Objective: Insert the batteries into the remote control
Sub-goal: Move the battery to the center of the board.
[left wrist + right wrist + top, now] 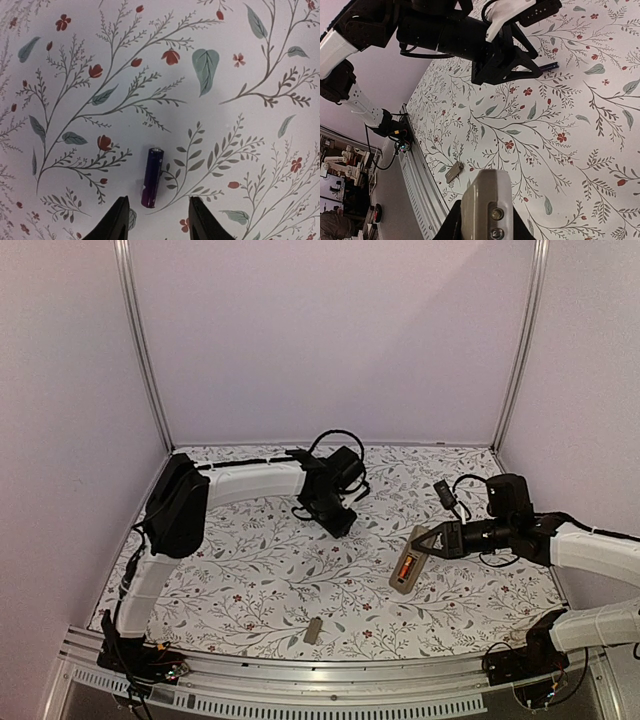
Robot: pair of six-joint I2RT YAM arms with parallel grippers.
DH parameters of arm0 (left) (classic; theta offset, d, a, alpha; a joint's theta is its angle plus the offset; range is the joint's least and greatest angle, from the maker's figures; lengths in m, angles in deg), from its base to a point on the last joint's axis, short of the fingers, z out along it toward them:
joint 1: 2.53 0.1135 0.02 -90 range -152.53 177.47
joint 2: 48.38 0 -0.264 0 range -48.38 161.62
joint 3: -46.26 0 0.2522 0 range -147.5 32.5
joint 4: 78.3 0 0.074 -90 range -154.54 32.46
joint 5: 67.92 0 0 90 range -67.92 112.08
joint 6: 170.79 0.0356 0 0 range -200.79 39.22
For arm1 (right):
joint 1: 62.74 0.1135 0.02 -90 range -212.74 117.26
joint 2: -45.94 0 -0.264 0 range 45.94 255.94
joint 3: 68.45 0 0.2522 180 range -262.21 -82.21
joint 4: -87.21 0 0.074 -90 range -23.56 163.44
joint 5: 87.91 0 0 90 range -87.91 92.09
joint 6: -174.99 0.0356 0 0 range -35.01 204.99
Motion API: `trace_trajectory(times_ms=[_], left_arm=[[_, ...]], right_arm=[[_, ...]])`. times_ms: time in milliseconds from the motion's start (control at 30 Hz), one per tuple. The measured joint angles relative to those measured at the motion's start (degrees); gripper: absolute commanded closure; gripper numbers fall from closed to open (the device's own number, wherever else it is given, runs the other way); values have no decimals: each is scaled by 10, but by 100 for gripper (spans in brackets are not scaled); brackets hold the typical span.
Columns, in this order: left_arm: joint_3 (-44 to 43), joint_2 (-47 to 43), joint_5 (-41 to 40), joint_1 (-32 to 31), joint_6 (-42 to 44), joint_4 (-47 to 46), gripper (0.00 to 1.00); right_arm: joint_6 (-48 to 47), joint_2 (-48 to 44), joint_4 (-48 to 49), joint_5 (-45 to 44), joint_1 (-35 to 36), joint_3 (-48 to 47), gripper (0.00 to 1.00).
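Lined up on the purple battery [152, 177]
Your left gripper [157, 210] hung spread over it; your right gripper [483, 225] pinched the remote control [485, 192] by its end, likely steadying it for loading.

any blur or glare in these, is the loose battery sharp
Left wrist: the battery is sharp, evenly lit, no glare. Right wrist: the remote control, close to the lens, looks slightly soft. Top external: soft even light, pinkish cast.

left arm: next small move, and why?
Likely ease the left gripper down and slightly forward over the purple battery, then close. Its jaws stand open, the battery lies loose on the table just ahead of them, and the right gripper holds the remote control.
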Motion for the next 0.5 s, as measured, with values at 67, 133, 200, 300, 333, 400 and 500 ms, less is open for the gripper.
trace_trajectory(times_ms=[67,133,200,300,333,400,500], left_arm=[[-8,7,-6,0,5,3,58],[-24,17,-15,0,10,8,59],[-43,30,-19,0,15,12,60],[-72,51,-19,0,20,19,63],[-82,59,-19,0,22,22,64],[-101,76,-19,0,27,28,68],[-117,93,-16,0,31,38,76]], right_arm=[[0,1,0,0,0,0,100],[0,3,0,0,0,0,100],[0,6,0,1,0,-1,100],[0,11,0,2,0,-2,100],[0,12,0,3,0,-3,100],[0,14,0,3,0,-3,100],[0,14,0,3,0,-3,100]])
